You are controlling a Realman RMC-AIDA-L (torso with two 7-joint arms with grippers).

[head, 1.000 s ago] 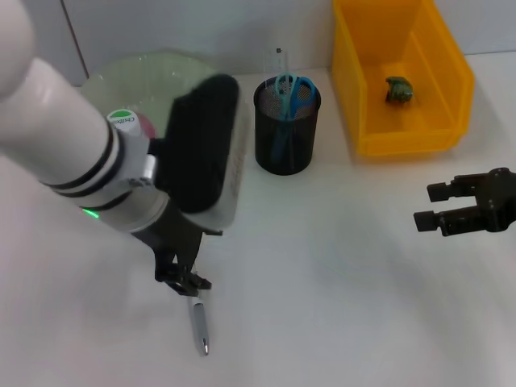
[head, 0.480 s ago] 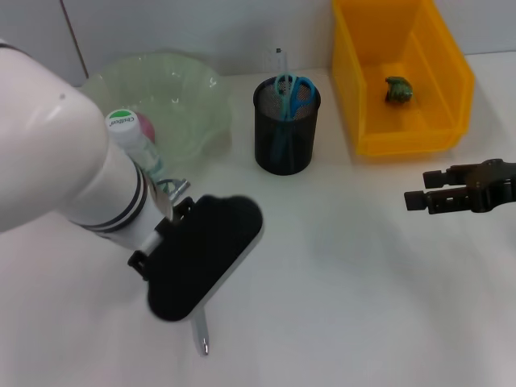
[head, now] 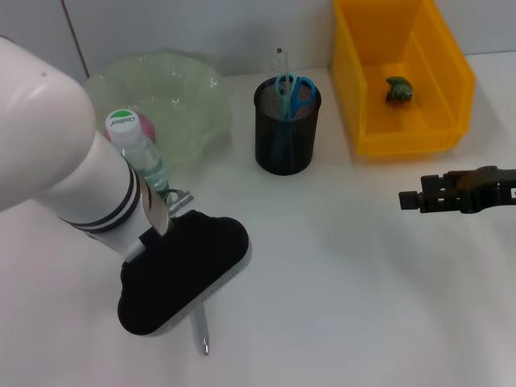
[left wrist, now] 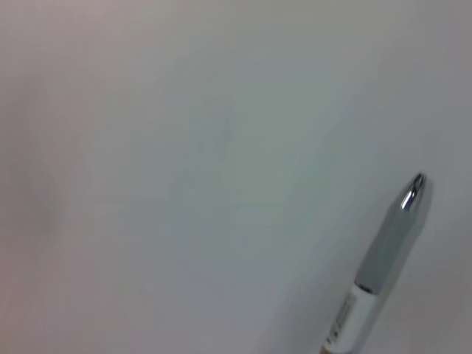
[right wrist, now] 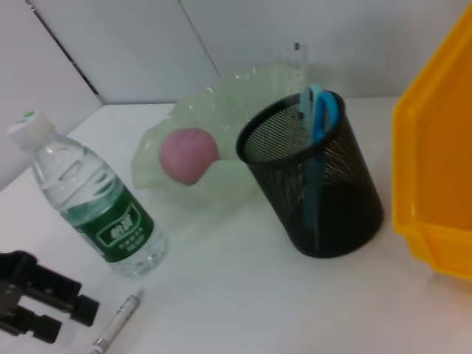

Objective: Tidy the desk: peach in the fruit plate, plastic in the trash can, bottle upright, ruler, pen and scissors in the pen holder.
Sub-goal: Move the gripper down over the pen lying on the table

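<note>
A smooth white worktop (head: 339, 290) is running back to a pale wall. At about twelve o'clock a round black wire-mesh pen holder (head: 287, 126) is standing, carrying blue-handled scissors (head: 293, 91) and a clear plastic ruler (head: 278, 58) that is poking up at its rear rim. At about one o'clock a glossy yellow plastic trash can (head: 399, 76) is sitting with a crumpled dark-green scrap of plastic (head: 398, 89) lying inside. At about ten o'clock a translucent, wavy-edged green fruit plate (head: 165, 97) is holding a round pink peach (right wrist: 189, 154). Just in front of the plate a clear ribbed bottle (right wrist: 92, 204) with a white cap and green label is standing upright.

The bulky white left arm is reaching in from nine o'clock, and its black-padded wrist is covering most of the left gripper (right wrist: 40, 304); in the right wrist view its dark fingers are standing apart, close to the pen and holding nothing. The slim pen (head: 200, 332), grey with a shiny metal tip, is lying flat on the worktop at about seven o'clock, partly hidden under that wrist. The right gripper (head: 413, 200) is hovering at three o'clock, well apart from everything, empty; its fingers are spread.
</note>
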